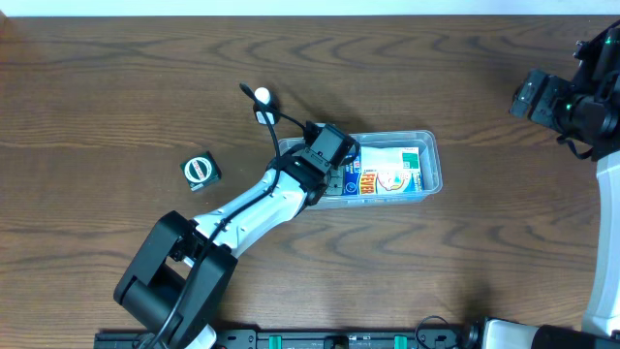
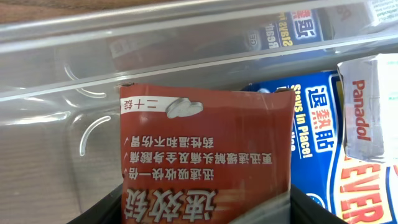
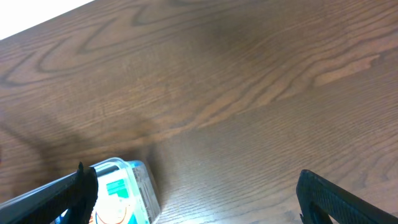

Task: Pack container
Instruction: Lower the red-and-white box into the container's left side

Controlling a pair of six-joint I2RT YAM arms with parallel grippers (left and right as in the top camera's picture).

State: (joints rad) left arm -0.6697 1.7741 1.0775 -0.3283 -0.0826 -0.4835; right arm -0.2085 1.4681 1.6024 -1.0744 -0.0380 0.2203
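The container (image 1: 432, 155) is a clear shallow tub in the middle of the table. My left gripper (image 1: 327, 155) hangs over its left end, closing on a red box (image 2: 205, 143) with white Chinese print. In the left wrist view the black fingers (image 2: 99, 211) are at both sides of that box, just above the container's floor (image 2: 68, 149). A blue box (image 2: 320, 143) and a white Panadol box (image 2: 370, 106) lie inside to the right. My right gripper (image 1: 542, 97) stands open at the far right, away from the container (image 3: 140, 180), with nothing between its fingers (image 3: 333, 199).
A small square black and green box lies left of the container. A small white object (image 1: 262, 95) sits behind the left arm beside its cable. The right arm's forearm and gripper are at the right edge (image 1: 605, 242).
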